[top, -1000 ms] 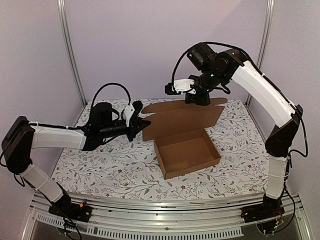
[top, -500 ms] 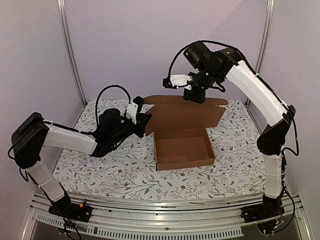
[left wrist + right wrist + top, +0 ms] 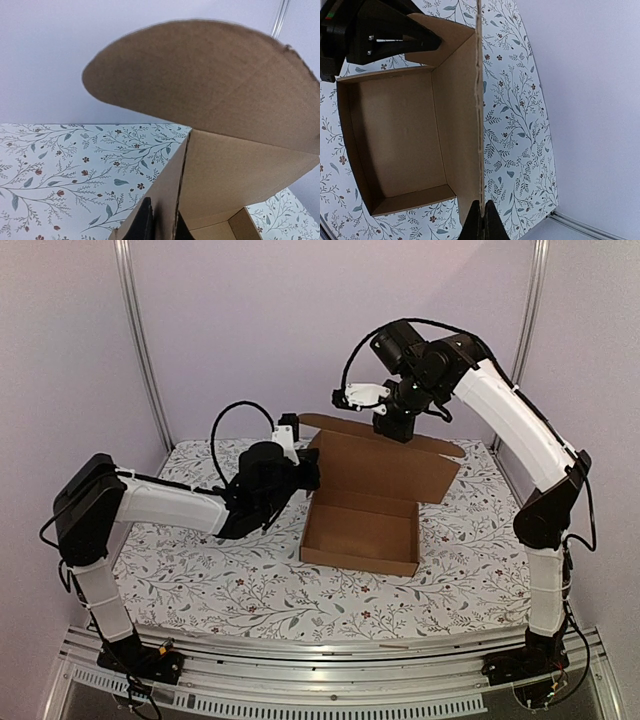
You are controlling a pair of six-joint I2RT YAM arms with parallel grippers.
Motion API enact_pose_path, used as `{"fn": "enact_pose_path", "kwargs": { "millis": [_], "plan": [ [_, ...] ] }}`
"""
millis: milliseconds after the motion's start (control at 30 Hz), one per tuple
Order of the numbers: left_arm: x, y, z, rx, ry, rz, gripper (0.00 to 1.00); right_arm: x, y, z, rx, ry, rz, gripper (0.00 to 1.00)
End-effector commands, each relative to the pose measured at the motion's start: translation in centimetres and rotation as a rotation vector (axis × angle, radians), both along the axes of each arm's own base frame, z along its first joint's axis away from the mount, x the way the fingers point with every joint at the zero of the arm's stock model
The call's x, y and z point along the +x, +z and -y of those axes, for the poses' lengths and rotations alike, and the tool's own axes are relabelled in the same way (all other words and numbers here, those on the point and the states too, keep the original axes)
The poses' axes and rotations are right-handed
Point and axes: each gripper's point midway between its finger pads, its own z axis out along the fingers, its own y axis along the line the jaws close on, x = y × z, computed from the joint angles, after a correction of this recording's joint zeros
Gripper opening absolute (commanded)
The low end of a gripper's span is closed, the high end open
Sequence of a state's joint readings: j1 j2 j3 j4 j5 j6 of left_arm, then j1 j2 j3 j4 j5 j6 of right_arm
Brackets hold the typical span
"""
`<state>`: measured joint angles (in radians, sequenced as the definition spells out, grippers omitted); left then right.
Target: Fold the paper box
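**Mid-table, held at left and rear**

The paper box (image 3: 360,535) sits on the table (image 3: 200,570) near its middle, lid upright behind the tray. The left gripper (image 3: 305,472) pinches the lid's left edge; the right gripper (image 3: 392,430), above and behind, pinches its top edge.

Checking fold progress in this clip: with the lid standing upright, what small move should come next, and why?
Probably the right fingers should tip the lid forward over the open tray of the paper box. They pinch the lid's top edge, the left fingers grip its left end, and the tray walls already stand.
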<state>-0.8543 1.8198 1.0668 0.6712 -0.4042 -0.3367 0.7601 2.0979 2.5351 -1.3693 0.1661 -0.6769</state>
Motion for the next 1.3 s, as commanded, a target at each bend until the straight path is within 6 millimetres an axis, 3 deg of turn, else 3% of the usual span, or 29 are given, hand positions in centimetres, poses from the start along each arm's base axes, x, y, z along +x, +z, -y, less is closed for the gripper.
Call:
{"fn": "enact_pose_path", "kwargs": {
  "millis": [0,200,300,367,533,633,667,700,767,833,900,1000,1100,1167,1267],
  "plan": [
    [-0.4,1.8,1.6,-0.223,0.031,-0.066,0.1,-5.0,-4.3,2.5,-0.166,0.027,-0.251,0.0],
    [-1.1,0.5,1.3,-0.333,0.109,-0.12,0.11,-4.6,-4.0,2.4,-0.165,0.03,-0.227,0.0],
    [-2.5,2.9,2.8,-0.318,-0.022,-0.04,0.22,-4.5,-4.2,3.0,-0.199,0.034,-0.219,0.0],
    [-4.2,4.0,2.6,-0.214,-0.093,0.003,0.36,-4.5,-4.2,3.5,-0.223,0.056,-0.213,0.0],
    [-10.6,2.7,-3.2,0.009,-0.206,-0.032,0.61,-5.6,-3.6,5.3,-0.247,0.154,-0.208,0.0],
    [-15.7,3.4,-6.5,0.062,-0.332,-0.032,0.64,-6.4,-2.8,5.7,-0.247,0.249,-0.157,0.0],
    [-17.4,4.9,-8.1,0.054,-0.362,0.0,0.65,-6.9,-2.8,5.5,-0.241,0.298,-0.155,0.0],
    [-18.2,4.6,-9.4,0.085,-0.359,0.002,0.68,-7.2,-2.5,5.5,-0.236,0.331,-0.144,0.0],
    [-18.6,4.5,-12.6,0.161,-0.284,0.024,0.71,-8.0,-1.5,5.4,-0.212,0.377,-0.13,0.0],
    [-17.4,4.8,-15.8,0.224,-0.137,0.066,0.73,-9.2,-0.9,5.2,-0.186,0.438,-0.143,0.0],
    [-16.1,4.1,-17.0,0.3,-0.08,0.08,0.73,-10.2,-0.3,5.0,-0.164,0.486,-0.153,0.0],
    [-13.3,2.3,-16.3,0.371,-0.104,0.029,0.71,-11.8,0.8,5.0,-0.136,0.543,-0.168,0.0],
    [-12.5,0.6,-12.1,0.466,-0.291,0.013,0.67,-13.2,1.8,5.1,-0.117,0.584,-0.169,0.0],
    [-12.4,0.4,-9.8,0.474,-0.388,0.047,0.66,-14.0,2.3,5.1,-0.096,0.603,-0.167,0.0],
    [-13.0,1.8,-7.6,0.412,-0.491,0.14,0.66,-14.9,2.9,5.3,-0.078,0.623,-0.169,0.0]
  ]
}}
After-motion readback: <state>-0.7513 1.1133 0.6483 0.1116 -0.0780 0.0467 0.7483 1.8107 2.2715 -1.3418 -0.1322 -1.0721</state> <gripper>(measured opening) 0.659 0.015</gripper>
